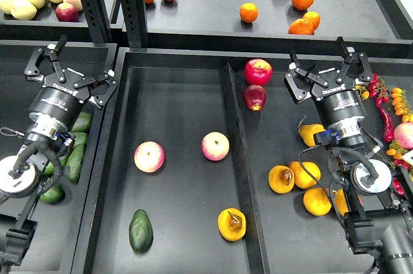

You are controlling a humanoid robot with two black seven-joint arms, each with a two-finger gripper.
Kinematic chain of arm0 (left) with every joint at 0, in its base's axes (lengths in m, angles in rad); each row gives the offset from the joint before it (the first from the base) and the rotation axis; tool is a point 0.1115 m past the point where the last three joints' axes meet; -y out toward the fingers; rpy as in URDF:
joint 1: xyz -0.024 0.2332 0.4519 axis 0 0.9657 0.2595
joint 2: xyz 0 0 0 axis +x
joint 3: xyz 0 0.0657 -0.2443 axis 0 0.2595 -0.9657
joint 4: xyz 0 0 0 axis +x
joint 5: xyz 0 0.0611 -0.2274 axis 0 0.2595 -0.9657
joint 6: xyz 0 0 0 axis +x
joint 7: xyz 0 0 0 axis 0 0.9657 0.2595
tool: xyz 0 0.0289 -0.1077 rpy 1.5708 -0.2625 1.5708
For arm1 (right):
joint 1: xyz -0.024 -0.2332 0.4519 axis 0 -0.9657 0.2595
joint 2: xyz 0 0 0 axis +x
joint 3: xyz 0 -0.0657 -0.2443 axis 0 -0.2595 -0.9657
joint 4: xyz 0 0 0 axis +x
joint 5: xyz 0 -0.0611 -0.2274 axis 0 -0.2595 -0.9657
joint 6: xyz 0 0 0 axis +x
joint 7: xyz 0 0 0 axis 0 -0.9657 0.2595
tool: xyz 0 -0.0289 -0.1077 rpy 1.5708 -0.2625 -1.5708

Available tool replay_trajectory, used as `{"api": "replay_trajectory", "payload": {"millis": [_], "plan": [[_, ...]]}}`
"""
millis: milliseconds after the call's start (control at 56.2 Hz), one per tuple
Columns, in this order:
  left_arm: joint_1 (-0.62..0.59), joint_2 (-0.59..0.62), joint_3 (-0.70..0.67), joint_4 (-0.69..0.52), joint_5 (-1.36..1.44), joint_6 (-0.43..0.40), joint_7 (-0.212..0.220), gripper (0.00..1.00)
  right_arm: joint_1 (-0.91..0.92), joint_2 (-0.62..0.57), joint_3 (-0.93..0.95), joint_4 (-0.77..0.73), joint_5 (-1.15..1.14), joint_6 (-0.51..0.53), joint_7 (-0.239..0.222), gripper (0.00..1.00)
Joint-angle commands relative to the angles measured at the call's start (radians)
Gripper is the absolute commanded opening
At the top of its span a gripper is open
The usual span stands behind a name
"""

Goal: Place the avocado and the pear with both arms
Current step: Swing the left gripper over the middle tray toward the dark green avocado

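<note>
The dark avocado (141,230) lies at the near left of the middle tray (174,103), and the pear (231,224) (brown patch and stem facing up) sits to its right by the tray's divider. Two pink-yellow apples (149,156) rest farther back. The left gripper (68,68) hovers over the left tray, prongs spread and empty; the right gripper (328,68) hangs likewise spread above the right tray, holding nothing.
</note>
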Motion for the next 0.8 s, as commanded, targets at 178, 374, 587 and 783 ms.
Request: {"api": "replay_trajectory", "payload": {"millis": [178, 374, 587, 783], "plan": [[-0.048, 0.000, -0.015, 0.011, -0.014, 0.000, 0.134, 1.00, 0.004, 0.000, 0.009, -0.002, 0.000, 0.000, -0.001, 1.00], [-0.163, 0.000, -0.027, 0.077, -0.112, 0.009, 0.393, 0.96, 0.004, 0.000, 0.017, -0.003, 0.000, 0.000, -0.003, 1.00], [-0.276, 0.245, 0.203, 0.114, -0.277, 0.014, 0.393, 0.93, 0.004, 0.000, 0.017, -0.025, 0.003, 0.000, -0.008, 1.00], [-0.396, 0.406, 0.496, 0.131, -0.325, 0.000, 0.393, 0.94, 0.025, 0.000, 0.017, -0.060, 0.005, -0.001, -0.009, 1.00]]}}
